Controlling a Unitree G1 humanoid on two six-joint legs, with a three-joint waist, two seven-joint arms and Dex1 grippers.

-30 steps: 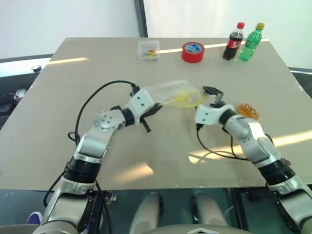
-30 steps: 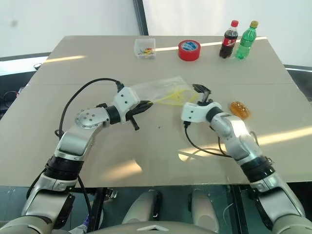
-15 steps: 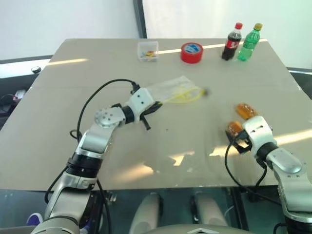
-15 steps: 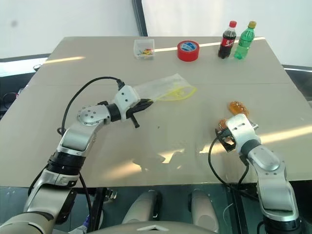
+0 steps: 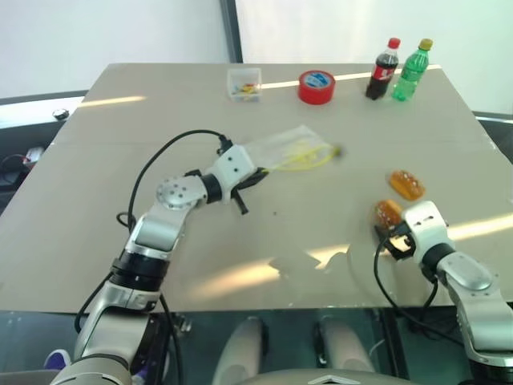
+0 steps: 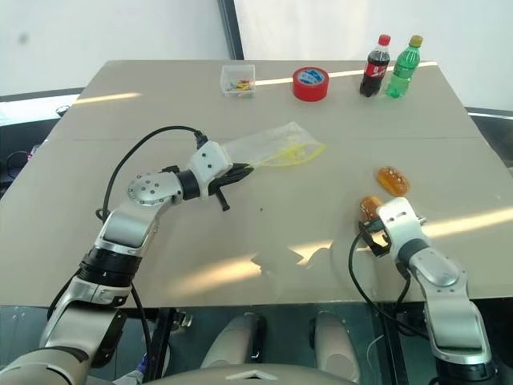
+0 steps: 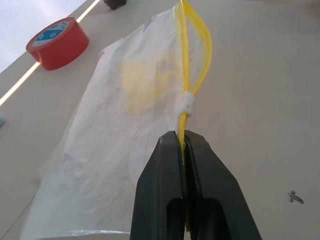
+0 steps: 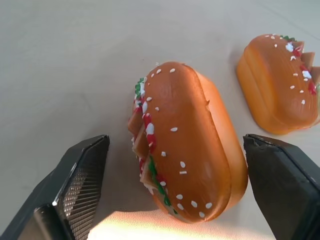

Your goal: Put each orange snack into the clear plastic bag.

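The clear plastic bag (image 5: pixel 288 151) lies flat on the table (image 5: pixel 160 104), its yellow strip toward the right. My left gripper (image 7: pixel 184 137) is shut on that yellow strip near the bag's nearer corner. Two orange snacks lie at the right of the table: the nearer one (image 8: pixel 185 145) and the farther one (image 5: pixel 406 184) just behind it. My right gripper (image 6: pixel 374 233) is open. Its two fingers stand on either side of the nearer snack, with a gap on one side only.
Along the table's far edge stand a small clear box (image 5: pixel 244 83), a red tape roll (image 5: pixel 317 86), a cola bottle (image 5: pixel 383 68) and a green bottle (image 5: pixel 410 70). Black cables loop from both wrists over the tabletop.
My right arm has swung away from the bag's mouth, to the right and toward the near edge, and rolled. Its fingers now flank the nearer snack. The left gripper and bag stayed put.
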